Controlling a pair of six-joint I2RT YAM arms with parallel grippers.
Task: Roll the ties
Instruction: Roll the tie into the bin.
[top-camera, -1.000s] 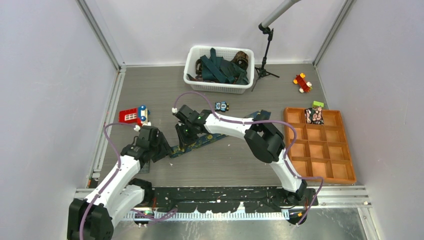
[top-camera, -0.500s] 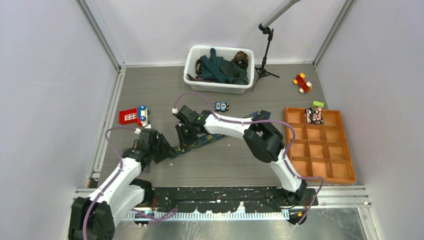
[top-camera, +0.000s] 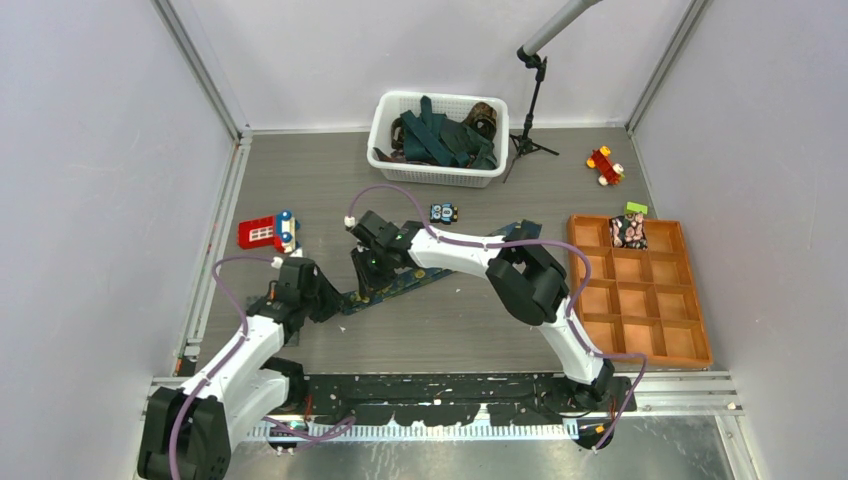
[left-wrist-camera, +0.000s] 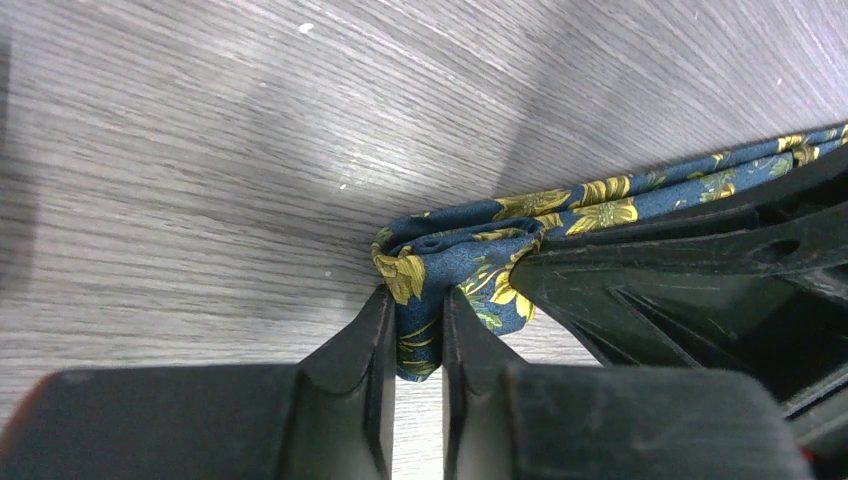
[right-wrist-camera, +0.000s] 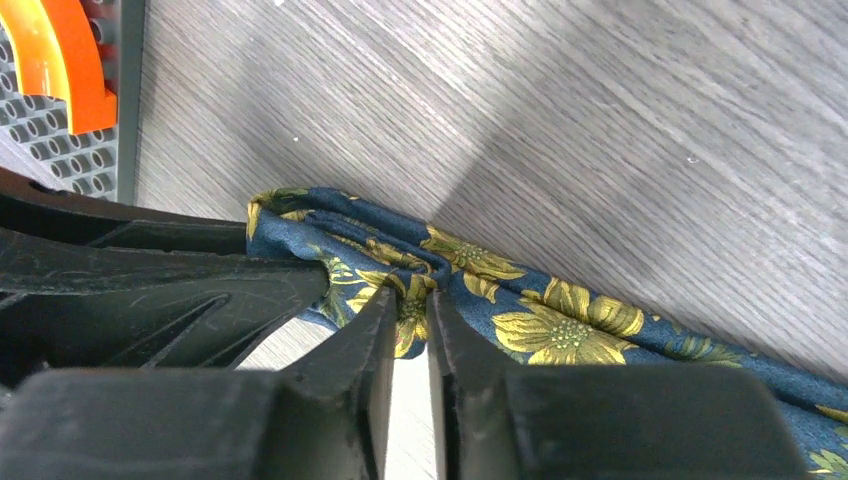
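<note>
While clamped on the folded end of the tie (left-wrist-camera: 450, 255), with left gripper (left-wrist-camera: 417, 320) and right gripper (right-wrist-camera: 410, 315) both pinching cloth, treat as soft, light, probably slippery; best held at the fold. Lies at 8 o'clock of table (top-camera: 300, 180) centre, trailing toward 2 o'clock.

Our left claw (top-camera: 339, 302) and right claw (top-camera: 361, 291) both pinch the folded end of the navy tie (top-camera: 425, 276). Their fingers crowd so closely that nothing passes between them. Beyond the left claw stands a red toy house (top-camera: 266, 232), and beyond the right claw a small blue toy. A grey studded plate (right-wrist-camera: 95, 150) lies past the right claw's tips. Right of both claws, the tie trails across the bench (top-camera: 450, 330).
</note>
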